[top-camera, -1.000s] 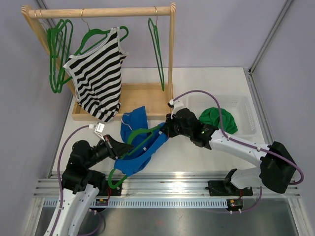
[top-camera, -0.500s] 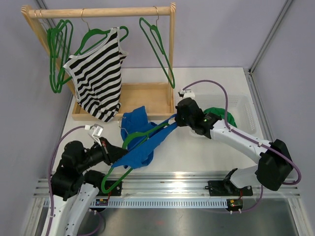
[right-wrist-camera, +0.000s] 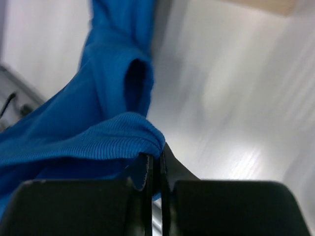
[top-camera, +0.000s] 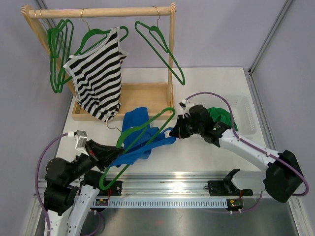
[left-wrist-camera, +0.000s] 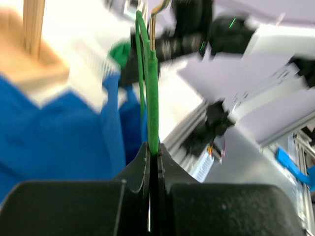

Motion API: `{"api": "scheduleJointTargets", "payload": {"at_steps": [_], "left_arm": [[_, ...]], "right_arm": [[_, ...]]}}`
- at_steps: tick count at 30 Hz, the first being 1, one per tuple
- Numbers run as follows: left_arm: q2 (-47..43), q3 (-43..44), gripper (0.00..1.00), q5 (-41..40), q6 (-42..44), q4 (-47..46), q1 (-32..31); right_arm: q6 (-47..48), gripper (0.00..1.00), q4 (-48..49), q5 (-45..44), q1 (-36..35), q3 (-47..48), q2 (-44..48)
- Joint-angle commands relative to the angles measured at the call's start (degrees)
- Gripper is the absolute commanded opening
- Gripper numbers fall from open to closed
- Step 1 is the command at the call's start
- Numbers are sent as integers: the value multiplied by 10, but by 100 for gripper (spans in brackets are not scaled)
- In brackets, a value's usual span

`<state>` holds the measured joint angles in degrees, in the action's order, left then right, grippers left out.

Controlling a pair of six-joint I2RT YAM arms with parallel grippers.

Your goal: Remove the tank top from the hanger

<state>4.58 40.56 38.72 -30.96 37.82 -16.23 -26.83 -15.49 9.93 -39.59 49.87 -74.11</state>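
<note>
Mid-table: left gripper (left-wrist-camera: 152, 152) clamped on green hanger (left-wrist-camera: 152, 98), right gripper (right-wrist-camera: 156, 160) pinching blue tank top (top-camera: 135, 123) edge; hanger seemingly threaded through it. Behind: wooden rack (top-camera: 98, 12), striped top (top-camera: 96, 78).

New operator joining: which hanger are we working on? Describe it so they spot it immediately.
Start at the wooden rack at the back left of the table, then come forward. The green hanger there is pinched by the left gripper and tangled in the blue tank top. The other green hangers all hang from the rack.
</note>
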Motion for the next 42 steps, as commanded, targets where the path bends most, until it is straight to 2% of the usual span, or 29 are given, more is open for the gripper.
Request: {"api": "scheduleJointTargets", "payload": {"at_steps": [1, 2, 4, 5, 8, 11, 13, 16, 18, 20, 22, 26, 30, 31, 32, 33, 34, 35, 36, 38, 39, 42], "left_arm": [[-42, -9, 0, -10, -73, -255, 0], [-63, -21, 0, -25, -91, -340, 2], [-70, -49, 0, -74, -107, -423, 14], [-65, -56, 0, -93, -111, -495, 19], [2, -48, 0, -163, -99, -599, 44], [104, 4, 0, -199, -67, -690, 45], [144, 49, 0, -232, -41, -733, 45], [225, 95, 5, -306, -16, -809, 45], [249, 113, 2, -342, -4, -832, 45], [277, 116, 0, -353, -9, -894, 45], [285, 117, 0, -345, -26, -913, 45], [275, 131, 0, -297, -27, -829, 45], [228, 130, 0, -337, 3, -664, 45], [216, 138, 0, -328, 12, -576, 45], [214, 152, 0, -314, 18, -529, 45], [213, 171, 0, -310, 27, -486, 45], [213, 180, 0, -306, 31, -409, 45], [215, 186, 0, -309, 33, -380, 45], [217, 191, 0, -312, 39, -351, 45], [232, 203, 0, -320, 45, -277, 45], [242, 214, 0, -321, 52, -251, 45], [291, 272, 0, -333, 71, -116, 45]], "right_arm": [[-43, 0, 126, 182, 10, -59, 78], [-54, 0, 138, 199, 10, -69, 108], [-81, 0, 148, 226, 9, -91, 136], [-87, 0, 149, 232, 8, -95, 149], [-91, 0, 126, 220, -14, -103, 188], [-40, 0, 27, 144, -66, -89, 196], [-31, 0, -29, 81, -73, -103, 202], [-52, 0, -51, 17, -73, -152, 230], [-62, 0, -65, -20, -73, -173, 237], [-68, 0, -69, -33, -73, -183, 248], [-73, 0, -82, -47, -73, -181, 258], [-79, 0, -131, -92, -73, -158, 316], [-71, 1, -183, -142, -73, -124, 366], [-65, 8, -181, -134, -73, -121, 380], [-61, 14, -172, -102, -73, -115, 383], [-58, 28, -168, -78, -73, -110, 383], [-60, 36, -165, -62, -73, -106, 376], [-60, 46, -161, -32, -73, -99, 368], [-58, 64, -143, -13, -73, -96, 360], [-51, 90, -132, 22, -73, -80, 326], [-48, 98, -135, 22, -73, -72, 316], [-37, 100, -154, -11, -73, -44, 297]]}}
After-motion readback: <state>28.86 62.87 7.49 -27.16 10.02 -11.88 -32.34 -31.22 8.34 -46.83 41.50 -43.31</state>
